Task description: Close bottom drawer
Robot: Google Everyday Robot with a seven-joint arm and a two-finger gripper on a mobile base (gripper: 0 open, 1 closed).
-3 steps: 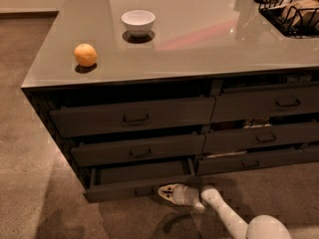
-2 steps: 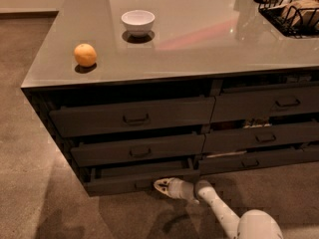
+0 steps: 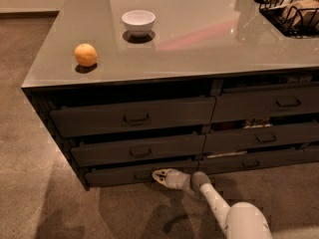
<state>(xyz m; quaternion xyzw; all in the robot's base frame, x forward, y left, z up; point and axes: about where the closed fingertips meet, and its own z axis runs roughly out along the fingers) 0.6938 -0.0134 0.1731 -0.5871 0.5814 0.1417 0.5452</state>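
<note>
The bottom drawer is the lowest dark grey-brown front on the left side of the counter, close to the floor. Its slim front panel stands nearly flush with the drawers above, and its floor is hidden. My gripper is at the end of the white arm that reaches in from the lower right. Its tip rests against the drawer front, just right of the handle; the handle itself is still visible.
An orange and a white bowl sit on the grey countertop. A black wire basket stands at the back right. Taller drawers stack above, with more on the right. Brown floor surrounds the counter.
The bottom drawer has slid inward from sticking out to nearly flush. My gripper and arm have moved forward with it, pressed against its front.
</note>
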